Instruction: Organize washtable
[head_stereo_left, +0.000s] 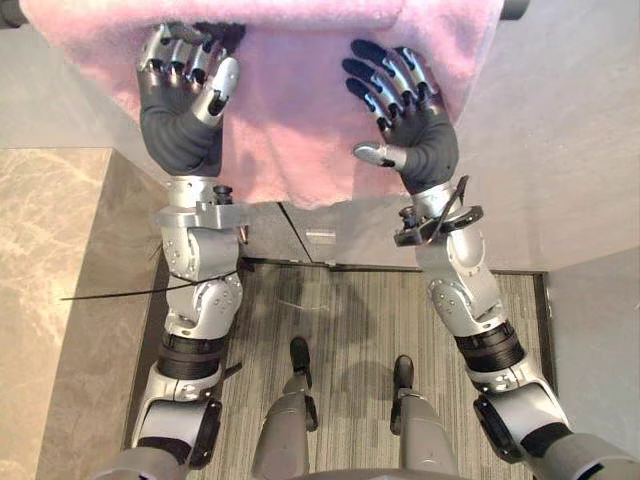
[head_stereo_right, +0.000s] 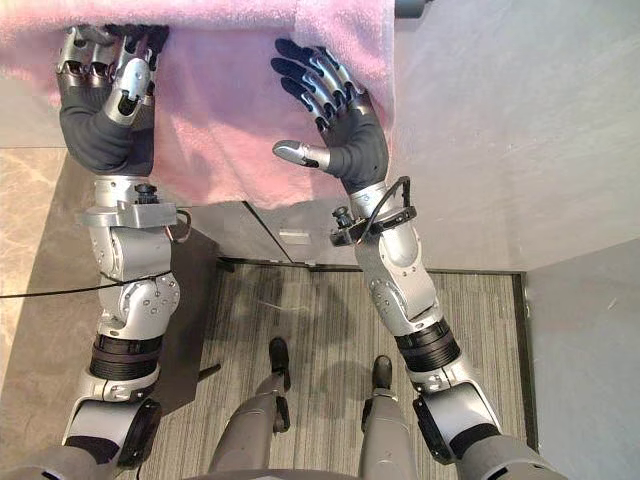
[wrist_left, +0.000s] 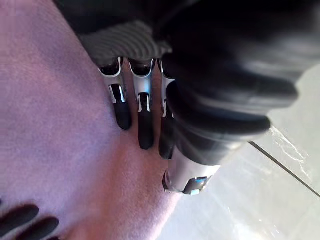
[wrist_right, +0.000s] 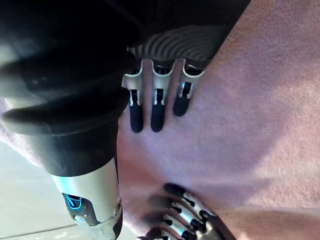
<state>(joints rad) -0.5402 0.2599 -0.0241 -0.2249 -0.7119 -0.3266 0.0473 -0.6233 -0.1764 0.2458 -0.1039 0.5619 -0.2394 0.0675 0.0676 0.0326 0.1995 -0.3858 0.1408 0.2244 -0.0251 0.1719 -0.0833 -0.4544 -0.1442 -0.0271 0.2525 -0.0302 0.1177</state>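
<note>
Left eye view: a fluffy pink towel (head_stereo_left: 290, 120) hung over a dark round rail (head_stereo_left: 515, 8) along the upper edge, draping down in front of a pale grey wall (head_stereo_left: 570, 150). The left hand (head_stereo_left: 180, 110) lay against the towel's left part, fingers lightly bent, dark tips on the cloth near the rail and thumb alongside the palm. The right hand (head_stereo_left: 425, 135) lay spread on the towel's right part, fingers straight and fanned, thumb held out sideways. Below the towel's hem lay a grey striped floor mat (head_stereo_left: 340, 320), and a beige marbled slab (head_stereo_left: 50, 280) stood at the left. Right eye view: the same arrangement appeared, both hands well apart on the cloth. Left wrist view: the left hand's fingers (wrist_left: 145, 130) rested nearly straight on the pink pile, with no fold caught between them and the thumb. Right wrist view: the right hand's fingers (wrist_right: 155, 107) were extended flat on the towel, holding nothing, with the left hand's dark-tipped fingers showing just beyond.
</note>
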